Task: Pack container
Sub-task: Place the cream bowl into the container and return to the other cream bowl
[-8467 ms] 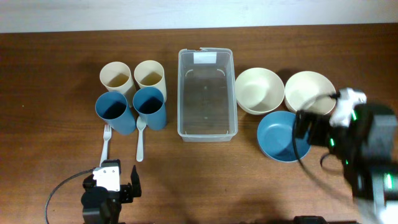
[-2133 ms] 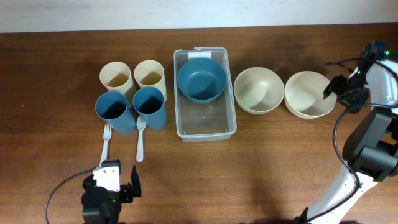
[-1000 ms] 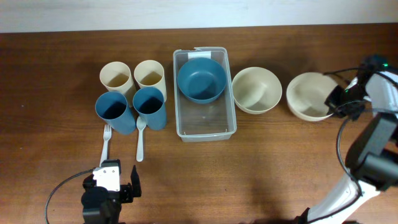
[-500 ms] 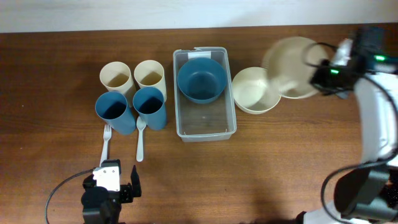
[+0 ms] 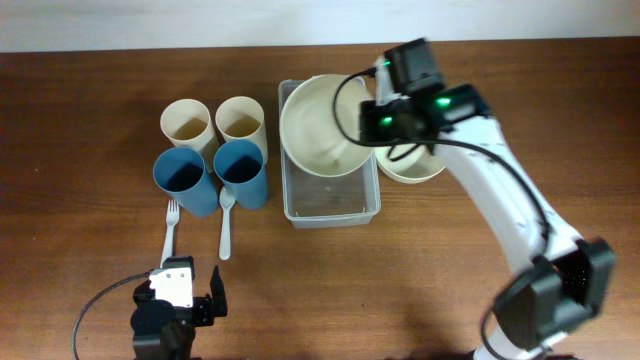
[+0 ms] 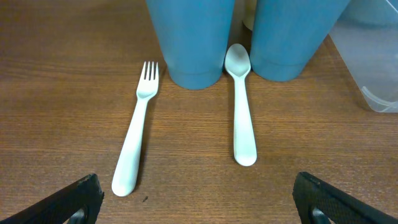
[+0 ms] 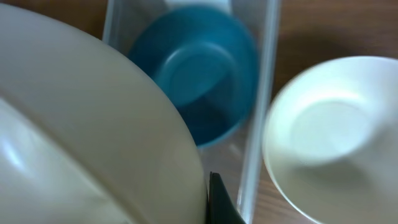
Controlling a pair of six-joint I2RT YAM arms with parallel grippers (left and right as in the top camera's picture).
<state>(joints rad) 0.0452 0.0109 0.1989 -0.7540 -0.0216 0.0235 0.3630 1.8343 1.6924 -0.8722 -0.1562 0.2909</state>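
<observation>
Container (image 5: pixel 330 203) directly beneath right tool (image 5: pixel 368 118), tool clenched on raised cream bowl (image 5: pixel 320 128).

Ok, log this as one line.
right claw grips round cream bowl over clear plastic container | round blue bowl inside | left claw open

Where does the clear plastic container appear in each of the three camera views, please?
Overhead: the container sits mid-table, its far half under the held cream bowl.
Left wrist: only its corner, at the right edge.
Right wrist: centre, its clear wall running top to bottom.
Shared landmarks: the adjacent blue cup on its left; the resting cream bowl on its right.
</observation>
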